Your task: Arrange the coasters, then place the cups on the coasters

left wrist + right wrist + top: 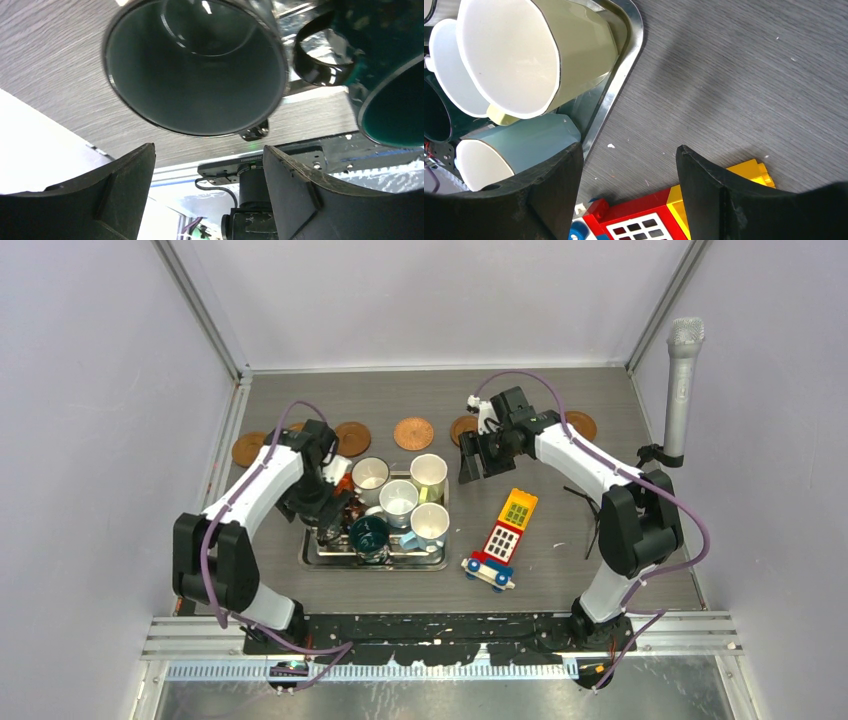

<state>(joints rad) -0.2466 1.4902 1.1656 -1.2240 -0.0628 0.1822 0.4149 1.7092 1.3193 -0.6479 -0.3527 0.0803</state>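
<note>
Near the middle of the grey table (pixel 420 390) sat a metal tray (pixel 322 558), and the cups I could see were crowded together in it. A white cup (pixel 370 475) and a pale yellow cup (pixel 428 472) stood along its far side. A second white cup (pixel 398 500) sat just nearer, between them. A light blue cup (pixel 430 523) was at the near right and a teal cup (pixel 368 533) at the near left.

The left gripper (pixel 207 150) hung over the left part of the tray, just beside the teal cup. Its jaws stood well apart with nothing between them. Beyond its fingertips gaped the mouth of a dark cup (pixel 195 65), with the teal cup's handle turned toward it. I could not tell whether the fingers touched either cup.

The right gripper (pixel 629 146) hovered just off the tray's far right corner, near the pale yellow cup. Its jaws were spread wide and empty over bare table.

Reddish-brown coasters (pixel 413 433) lay flat in a loose row across the far part of the table, from the leftmost coaster (pixel 249 449) to the rightmost coaster (pixel 581 425), all apart from the cups.

A toy (pixel 503 530) of red and yellow blocks on blue wheels lay to the right of the tray. A microphone (pixel 682 390) stood upright at the far right.
</note>
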